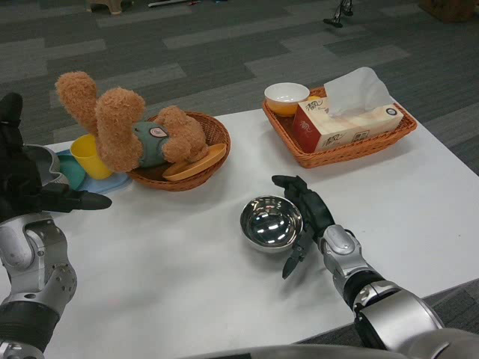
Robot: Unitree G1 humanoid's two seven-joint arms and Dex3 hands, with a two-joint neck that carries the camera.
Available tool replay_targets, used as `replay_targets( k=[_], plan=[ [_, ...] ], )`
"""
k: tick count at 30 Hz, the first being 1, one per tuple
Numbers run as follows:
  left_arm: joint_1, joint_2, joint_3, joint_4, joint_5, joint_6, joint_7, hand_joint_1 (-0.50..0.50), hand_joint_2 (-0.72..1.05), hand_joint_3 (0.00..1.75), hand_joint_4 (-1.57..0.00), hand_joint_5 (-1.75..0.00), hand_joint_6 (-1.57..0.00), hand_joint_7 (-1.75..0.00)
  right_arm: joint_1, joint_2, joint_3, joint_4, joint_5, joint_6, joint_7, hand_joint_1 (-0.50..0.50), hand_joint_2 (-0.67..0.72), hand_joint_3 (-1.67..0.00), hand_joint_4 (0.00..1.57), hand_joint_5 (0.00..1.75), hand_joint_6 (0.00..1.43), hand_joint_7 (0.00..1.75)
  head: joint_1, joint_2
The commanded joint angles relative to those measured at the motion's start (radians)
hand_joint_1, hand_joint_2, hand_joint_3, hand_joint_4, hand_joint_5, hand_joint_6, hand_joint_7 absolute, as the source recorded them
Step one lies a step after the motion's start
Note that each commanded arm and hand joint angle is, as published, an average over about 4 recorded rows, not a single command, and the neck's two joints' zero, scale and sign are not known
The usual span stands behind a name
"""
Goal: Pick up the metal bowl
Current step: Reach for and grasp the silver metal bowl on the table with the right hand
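The left hand [30, 183] hangs spread and holding nothing over the white surface's [165, 262] left edge, the metal bowl [271, 223] sits mid-surface with bare room before it, the right hand [305, 217] is open beside its right rim, fingers apart, and the tissue box's [346, 123] print is unreadable.

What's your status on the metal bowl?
Right hand open beside metal bowl, no grip. Left hand open, raised at table's left. Nothing in the way.

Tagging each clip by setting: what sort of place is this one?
Probably an office or lab set up for robot trials: grey patterned carpet tiles across a large open floor, and a white table staged with a metal bowl, a tissue box and a plush toy.
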Motion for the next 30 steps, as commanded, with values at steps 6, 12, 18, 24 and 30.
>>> replay_targets(
  k=[6,12,18,24,30],
  plan=[
    [0.000,0.004,0.001,-0.003,0.003,-0.001,0.004,-0.50,-0.55,0.00,-0.60,-0.92,0.00,0.00,0.008,0.019,0.020,0.020,-0.002,-0.010,-0.027,-0.40,0.65,-0.02,0.04,1.43,0.00,1.45,-0.003,0.003],
    [0.000,0.004,0.002,-0.002,0.001,-0.001,0.004,-0.50,-0.55,0.00,-0.60,-0.92,0.00,0.00,0.007,0.021,0.021,0.031,0.003,-0.031,-0.046,-0.22,0.42,-0.38,0.74,1.72,0.17,1.68,-0.001,0.006],
    [0.000,0.005,0.001,-0.002,0.000,-0.001,0.004,-0.50,-0.55,0.00,-0.60,-0.92,0.00,0.00,0.008,0.021,0.020,0.050,0.018,-0.038,-0.054,-0.07,0.28,-0.77,1.13,1.65,0.49,1.59,0.000,0.008],
    [0.000,0.005,-0.002,-0.002,0.000,-0.001,0.004,-0.50,-0.55,0.00,-0.60,-0.92,0.00,0.00,0.008,0.020,0.019,0.050,0.050,-0.049,-0.061,0.07,0.28,-0.79,1.43,1.55,0.70,1.54,-0.001,0.007],
    [0.000,0.005,-0.004,-0.002,0.000,-0.001,0.004,-0.50,-0.55,0.00,-0.60,-0.92,0.00,0.00,0.011,0.016,0.018,0.047,0.088,-0.073,-0.062,0.15,0.28,-0.79,1.40,1.45,0.93,1.43,0.000,0.005]
  ],
)
